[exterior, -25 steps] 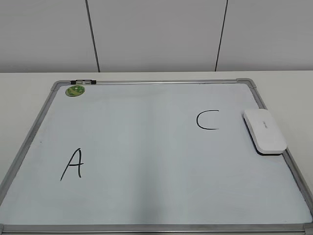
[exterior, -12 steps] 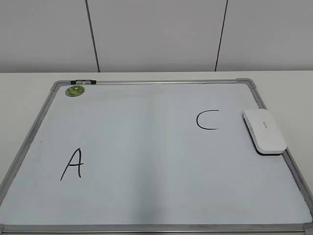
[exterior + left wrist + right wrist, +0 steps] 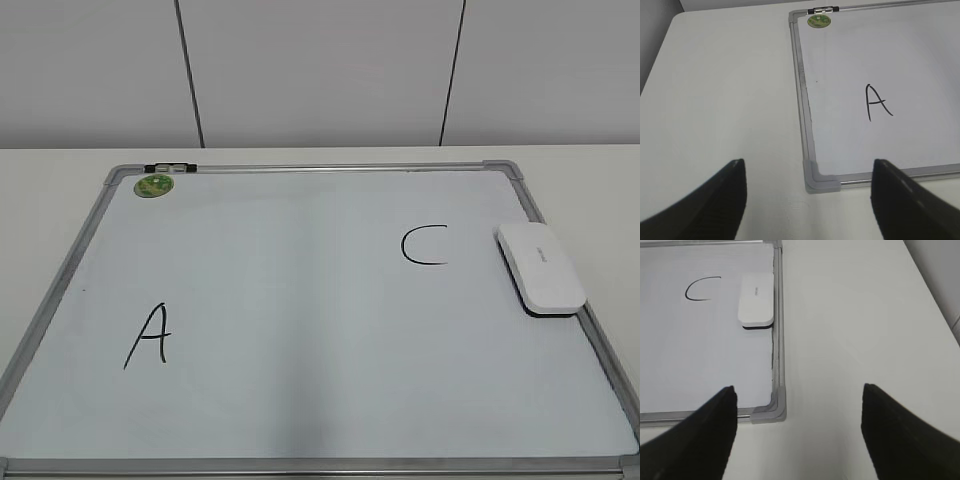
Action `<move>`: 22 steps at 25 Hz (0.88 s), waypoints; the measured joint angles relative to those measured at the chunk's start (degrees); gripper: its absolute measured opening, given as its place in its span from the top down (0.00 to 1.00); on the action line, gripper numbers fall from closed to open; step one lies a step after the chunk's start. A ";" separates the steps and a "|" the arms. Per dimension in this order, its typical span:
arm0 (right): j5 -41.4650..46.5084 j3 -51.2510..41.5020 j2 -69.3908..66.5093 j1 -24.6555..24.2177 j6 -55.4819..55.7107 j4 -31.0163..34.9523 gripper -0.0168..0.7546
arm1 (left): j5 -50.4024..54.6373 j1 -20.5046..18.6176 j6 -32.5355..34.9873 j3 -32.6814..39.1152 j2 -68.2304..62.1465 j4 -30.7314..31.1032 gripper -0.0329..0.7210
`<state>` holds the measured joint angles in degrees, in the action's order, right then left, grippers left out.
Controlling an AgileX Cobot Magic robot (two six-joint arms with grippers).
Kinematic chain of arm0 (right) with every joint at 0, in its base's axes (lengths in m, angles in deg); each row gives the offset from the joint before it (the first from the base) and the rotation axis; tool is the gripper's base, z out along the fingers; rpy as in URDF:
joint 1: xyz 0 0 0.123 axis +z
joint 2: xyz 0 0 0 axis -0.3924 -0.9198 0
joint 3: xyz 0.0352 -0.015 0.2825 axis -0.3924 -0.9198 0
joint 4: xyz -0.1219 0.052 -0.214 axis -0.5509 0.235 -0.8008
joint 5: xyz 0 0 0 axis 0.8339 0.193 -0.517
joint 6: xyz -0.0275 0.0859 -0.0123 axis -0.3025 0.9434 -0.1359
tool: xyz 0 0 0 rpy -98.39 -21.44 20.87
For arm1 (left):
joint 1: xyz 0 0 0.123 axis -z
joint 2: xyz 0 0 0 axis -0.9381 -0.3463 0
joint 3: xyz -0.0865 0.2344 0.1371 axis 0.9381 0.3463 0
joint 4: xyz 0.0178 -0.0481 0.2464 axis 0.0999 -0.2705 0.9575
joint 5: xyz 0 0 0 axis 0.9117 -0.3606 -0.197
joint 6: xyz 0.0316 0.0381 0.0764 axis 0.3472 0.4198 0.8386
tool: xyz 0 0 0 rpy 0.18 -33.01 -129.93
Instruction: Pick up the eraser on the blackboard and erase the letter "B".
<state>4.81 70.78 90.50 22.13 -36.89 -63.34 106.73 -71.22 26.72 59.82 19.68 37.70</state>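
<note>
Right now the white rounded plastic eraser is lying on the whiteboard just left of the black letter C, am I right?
Not quite: the white rounded plastic eraser lies just right of the black letter C, against the silver-framed whiteboard's right edge. The exterior view shows it.

Ahead-left of the right gripper (image 3: pixel 797 435), the white rounded plastic eraser (image 3: pixel 757 298) lies on the silver-framed white dry-erase blackboard (image 3: pixel 779 315), against its right rail, right of the black handwritten letter "C" (image 3: pixel 701 289); the board corner sits between the spread fingers
</note>
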 joint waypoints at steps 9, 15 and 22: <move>0.00 0.00 0.42 0.00 0.00 0.00 0.21 | 0.19 0.00 0.00 0.00 0.63 0.10 0.21; 0.00 0.00 0.42 0.00 0.00 0.00 0.21 | 0.19 0.00 0.00 0.00 0.63 0.10 0.21; 0.00 0.00 0.42 0.00 0.00 0.00 0.21 | 0.19 0.00 0.00 0.00 0.63 0.22 0.21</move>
<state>4.81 70.78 90.93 22.13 -36.89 -63.34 106.92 -71.22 26.72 59.82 20.31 37.92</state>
